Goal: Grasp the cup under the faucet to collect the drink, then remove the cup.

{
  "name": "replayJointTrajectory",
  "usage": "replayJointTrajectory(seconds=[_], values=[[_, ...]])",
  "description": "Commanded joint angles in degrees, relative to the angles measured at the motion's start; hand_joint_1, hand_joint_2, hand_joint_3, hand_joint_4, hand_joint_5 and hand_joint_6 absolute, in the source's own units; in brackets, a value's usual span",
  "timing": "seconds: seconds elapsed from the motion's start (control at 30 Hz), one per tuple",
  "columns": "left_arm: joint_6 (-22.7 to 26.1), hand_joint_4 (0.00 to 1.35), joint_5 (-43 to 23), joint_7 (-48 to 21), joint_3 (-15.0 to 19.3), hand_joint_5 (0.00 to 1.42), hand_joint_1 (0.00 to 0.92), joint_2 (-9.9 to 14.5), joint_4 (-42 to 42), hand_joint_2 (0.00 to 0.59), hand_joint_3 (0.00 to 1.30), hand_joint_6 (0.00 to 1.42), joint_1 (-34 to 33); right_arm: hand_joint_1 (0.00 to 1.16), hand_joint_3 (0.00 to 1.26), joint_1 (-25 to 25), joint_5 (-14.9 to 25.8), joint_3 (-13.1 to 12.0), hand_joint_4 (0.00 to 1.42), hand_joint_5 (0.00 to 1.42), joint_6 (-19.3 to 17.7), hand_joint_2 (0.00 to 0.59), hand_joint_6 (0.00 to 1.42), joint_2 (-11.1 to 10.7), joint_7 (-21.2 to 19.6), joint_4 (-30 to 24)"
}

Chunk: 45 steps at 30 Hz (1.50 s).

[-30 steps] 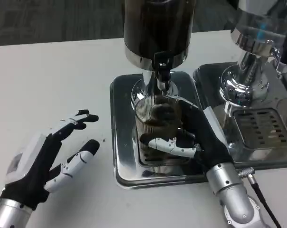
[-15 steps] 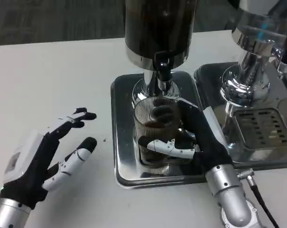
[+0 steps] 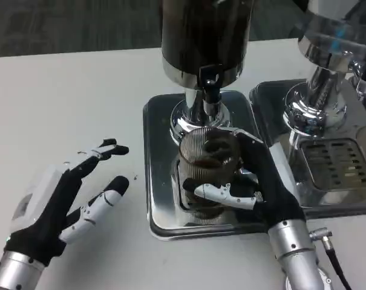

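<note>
a: what is the left hand [image 3: 55, 202] doing over there?

b: it is hovering low over the white bench [image 3: 68, 103], holding nothing, fingers spread and pointing toward the tray. it is standing well apart from the cup.

a: and moving rightward?

b: the ribbed glass cup [image 3: 207, 166] is sitting on the steel drip tray [image 3: 158, 181] of the dark drink dispenser [image 3: 204, 36], just below and a little in front of the black faucet [image 3: 210, 81]. the right hand [image 3: 249, 181] is wrapping it from the right side, a white finger crossing the front of the glass and black fingers lying along its far side.

a: is there drink in it?

b: something dark is showing inside the cup, so i am judging that at least some has been collected. how full it is, i cannot tell through the ribbing. i am not seeing a stream coming from the faucet either.

a: so where is the task standing?

b: the grasp is looking done and the collecting looks largely done. what is remaining is carrying the cup off the tray and clear of the faucet, keeping it upright.

a: anything further right?

b: a second, chrome dispenser [image 3: 325, 66] is standing on its own tray with a slotted grate [image 3: 337, 160], untouched.
</note>
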Motion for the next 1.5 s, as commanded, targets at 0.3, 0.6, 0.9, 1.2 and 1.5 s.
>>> replayJointTrajectory(seconds=[0.3, 0.6, 0.9, 1.2, 1.5], values=[[-1.64, 0.14, -0.4, -0.68, -0.55, 0.21, 0.0, 0.95, 0.65, 0.24, 0.31, 0.11, -0.74, 1.07, 0.52, 3.11, -5.41, 0.88, 0.6, 0.69, -0.93, 0.146, 0.86, -0.95, -5.05, -6.04], [-2.25, 0.12, -0.45, -1.32, -1.02, 0.18, 0.0, 1.01, 1.42, 0.234, 0.3, 0.09, -0.82, 1.07, 0.52, 6.62, -6.5, 0.93, 0.6, 0.7, -0.37, 0.145, 0.88, -1.06, -5.07, -11.37], [-2.34, 0.09, -0.5, -1.66, -1.06, 0.15, 0.0, 0.9, 1.18, 0.234, 0.27, 0.06, -0.63, 1.07, 0.52, 9.97, -5.29, 0.45, 0.61, 0.71, -0.78, 0.145, 0.9, -1.0, -4.43, -15.84], [-3.56, 0.0, 1.73, -1.75, -1.24, 0.0, 0.0, 3.35, -1.45, 0.222, 0.02, 0.0, 0.44, 1.07, 0.53, 15.89, -3.0, 0.07, 0.62, 0.72, -0.1, 0.145, 0.93, -1.43, -1.12, -26.31], [-4.35, 0.0, 1.46, -2.55, -0.62, 0.0, 0.0, 6.37, -4.7, 0.218, 0.0, 0.0, 4.02, 1.07, 0.53, 20.55, -1.23, 0.3, 0.63, 0.73, 1.03, 0.145, 0.94, -3.09, 4.84, -34.37]])
